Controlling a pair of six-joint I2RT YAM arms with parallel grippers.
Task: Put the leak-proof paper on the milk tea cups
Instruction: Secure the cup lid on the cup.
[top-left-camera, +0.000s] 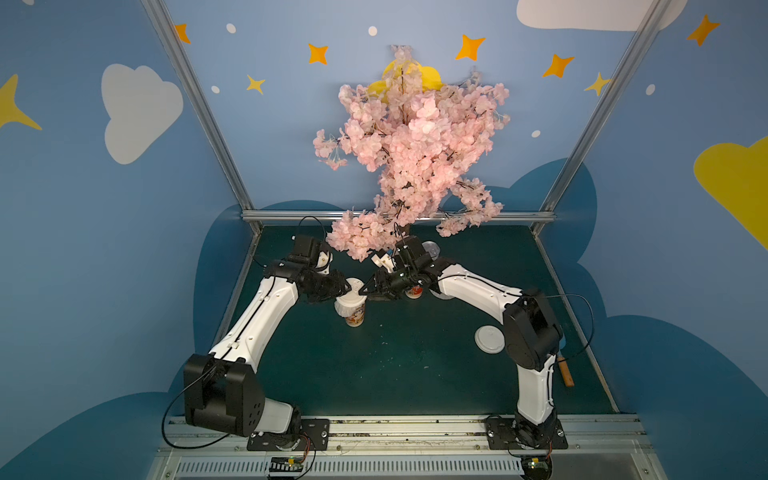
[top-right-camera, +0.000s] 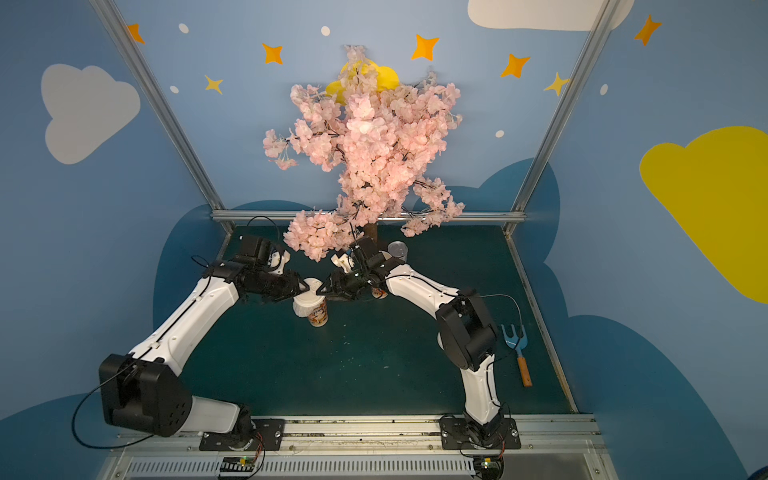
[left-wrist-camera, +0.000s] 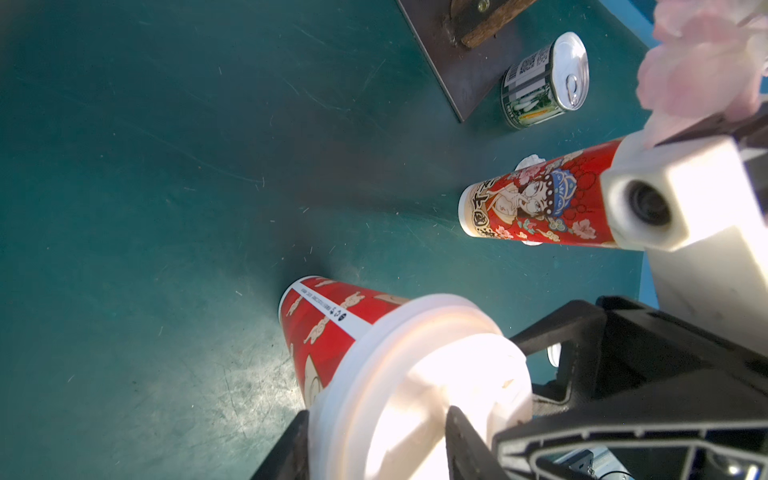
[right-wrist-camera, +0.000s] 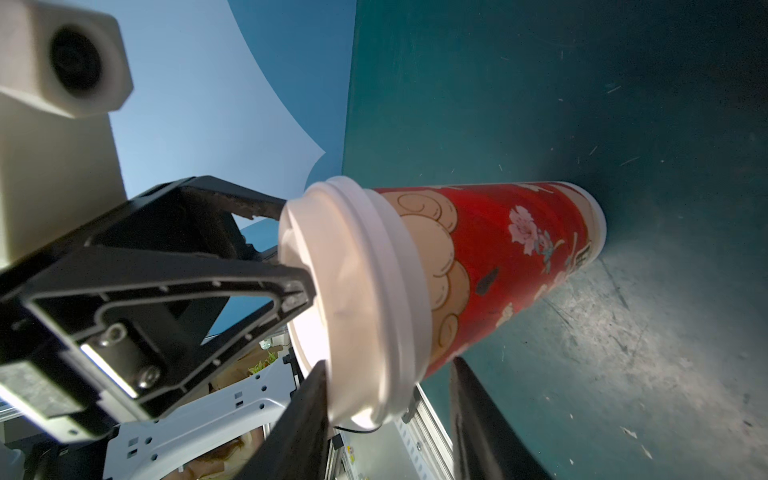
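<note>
In both top views a red-printed milk tea cup (top-left-camera: 355, 318) (top-right-camera: 318, 318) stands left of centre. The leak-proof paper (top-left-camera: 345, 308) hangs crinkled over its mouth, under a white lid (top-left-camera: 353, 291). My left gripper (top-left-camera: 348, 286) (left-wrist-camera: 374, 449) reaches in from the left, shut on that lid (left-wrist-camera: 415, 374). One finger lies against the lid's side and the other on its top. My right gripper (top-left-camera: 366, 289) (right-wrist-camera: 392, 415) comes from the right. It is open astride the lid's rim (right-wrist-camera: 390, 291), one finger on the top and the other clear of the cup. A second milk tea cup (left-wrist-camera: 540, 199) (top-left-camera: 413, 293) stands with a white lid on under the right arm.
A pink blossom tree (top-left-camera: 411, 158) overhangs the back of the green table, its base plate (left-wrist-camera: 457, 62) beside a tin can (left-wrist-camera: 544, 83). A loose white lid (top-left-camera: 490, 339) lies by the right arm's elbow. A blue hand rake (top-right-camera: 517, 349) lies near the right edge.
</note>
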